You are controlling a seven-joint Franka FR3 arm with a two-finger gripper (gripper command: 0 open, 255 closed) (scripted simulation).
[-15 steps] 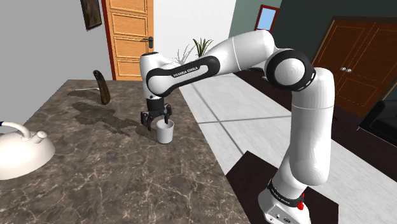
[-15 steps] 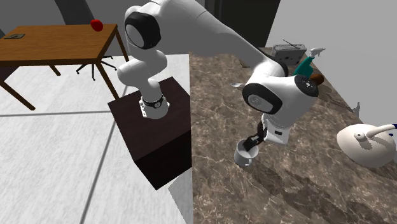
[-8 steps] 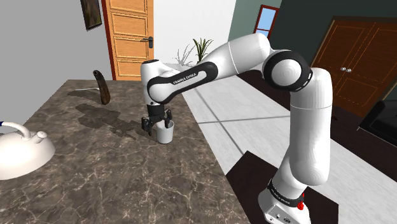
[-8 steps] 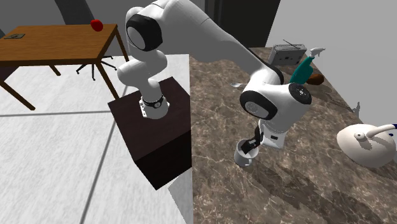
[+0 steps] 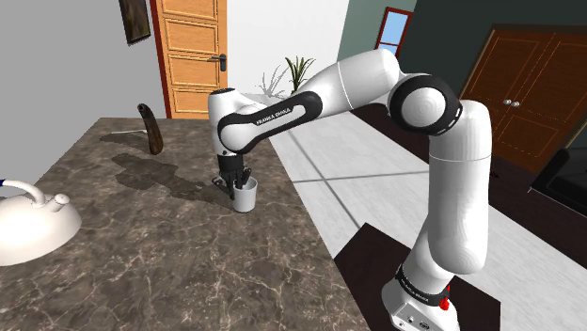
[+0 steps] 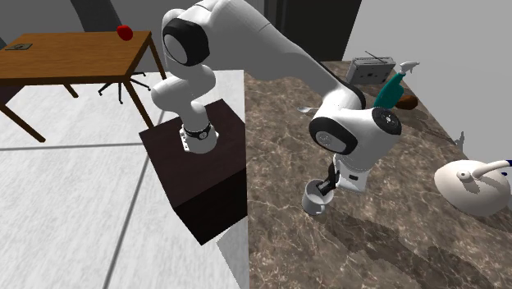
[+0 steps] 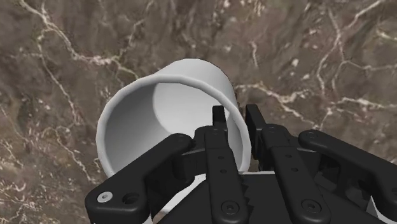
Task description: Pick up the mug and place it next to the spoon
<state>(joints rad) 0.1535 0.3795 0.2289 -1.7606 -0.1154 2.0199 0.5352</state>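
A plain white mug [image 5: 246, 197] [image 6: 314, 200] [image 7: 172, 108] stands upright on the dark marble counter [image 5: 169, 254], near the edge that faces the stand. My black gripper [image 5: 236, 184] [image 6: 327, 186] [image 7: 236, 122] comes down on it from above and is shut on the mug's wall, one finger inside the rim and the other outside. The mug's base rests on the counter. A small pale thing [image 6: 304, 108], perhaps the spoon, lies far along the counter near its edge, towards the top of the second exterior view.
A white teapot [image 5: 30, 224] [image 6: 475, 185] sits at the counter's far side. A dark curved object [image 5: 150, 128], a teal spray bottle [image 6: 392, 84] and a grey radio [image 6: 369, 67] stand at one end. A wooden table [image 6: 74, 57] stands on the floor.
The gripper has come down over the mug's rim, and its fingers, wide apart before, have closed on the mug's wall. The mug has stayed in place.
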